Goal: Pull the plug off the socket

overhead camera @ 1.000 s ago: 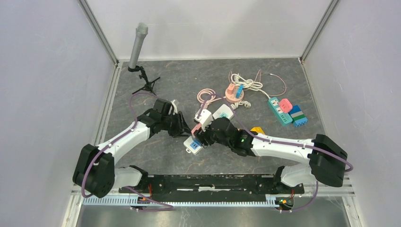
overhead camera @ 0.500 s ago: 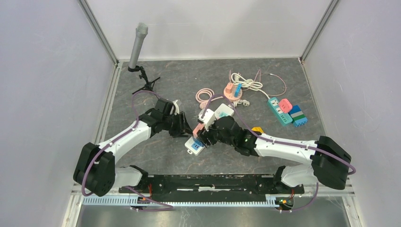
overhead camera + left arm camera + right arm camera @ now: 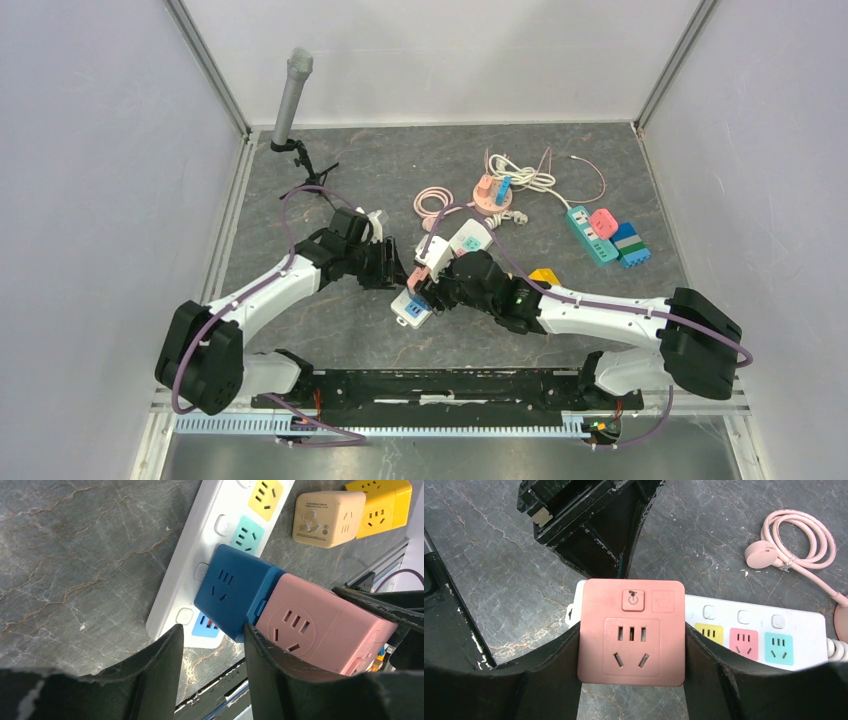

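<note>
A white power strip [image 3: 463, 241] with coloured sockets lies mid-table; it also shows in the left wrist view [image 3: 200, 555] and the right wrist view [image 3: 804, 625]. A blue cube plug [image 3: 235, 595] sits in the strip near its end, and a pink cube socket [image 3: 320, 625] is joined to the blue cube. My right gripper [image 3: 631, 630] is shut on the pink cube [image 3: 631, 630], one finger on each side. My left gripper [image 3: 212, 630] is open just short of the blue cube, over the strip's end. In the top view the two grippers [image 3: 392, 270] [image 3: 425, 288] meet at the strip.
A microphone on a stand [image 3: 293, 95] stands far left. A pink coiled cable [image 3: 432, 203], a round pink hub [image 3: 495, 196] with white cord, and a teal strip [image 3: 592, 232] with cubes lie beyond. A beige cube [image 3: 327, 517] and a yellow cube [image 3: 382, 502] sit beside the strip.
Both arms have shifted only slightly around the strip. The right gripper stays shut on the pink cube and the left gripper stays open.
</note>
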`<state>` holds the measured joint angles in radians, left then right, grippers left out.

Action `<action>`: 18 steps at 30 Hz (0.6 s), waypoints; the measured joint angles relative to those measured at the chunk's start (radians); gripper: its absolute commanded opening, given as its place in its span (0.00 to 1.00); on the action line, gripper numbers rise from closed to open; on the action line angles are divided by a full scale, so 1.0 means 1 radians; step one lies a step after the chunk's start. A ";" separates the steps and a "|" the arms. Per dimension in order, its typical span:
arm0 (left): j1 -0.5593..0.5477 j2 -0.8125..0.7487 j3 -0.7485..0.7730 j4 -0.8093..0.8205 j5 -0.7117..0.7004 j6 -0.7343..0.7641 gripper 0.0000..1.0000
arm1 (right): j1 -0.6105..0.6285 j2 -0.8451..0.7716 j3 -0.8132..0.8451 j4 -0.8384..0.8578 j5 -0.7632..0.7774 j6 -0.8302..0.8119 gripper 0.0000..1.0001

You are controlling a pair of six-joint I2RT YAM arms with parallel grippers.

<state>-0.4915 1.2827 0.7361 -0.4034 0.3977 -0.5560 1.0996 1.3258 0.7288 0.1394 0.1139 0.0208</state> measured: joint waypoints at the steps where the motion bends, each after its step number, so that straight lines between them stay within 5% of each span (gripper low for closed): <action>1: -0.002 0.005 0.003 0.003 0.002 0.005 0.49 | 0.000 0.000 0.000 0.000 0.000 0.001 0.00; 18: -0.017 0.089 0.061 0.014 0.037 0.011 0.42 | -0.006 0.000 0.025 -0.049 -0.006 0.025 0.00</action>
<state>-0.5083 1.3712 0.7971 -0.3893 0.4351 -0.5446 1.0935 1.3254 0.7536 0.0902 0.1074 0.0460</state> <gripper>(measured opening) 0.429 0.667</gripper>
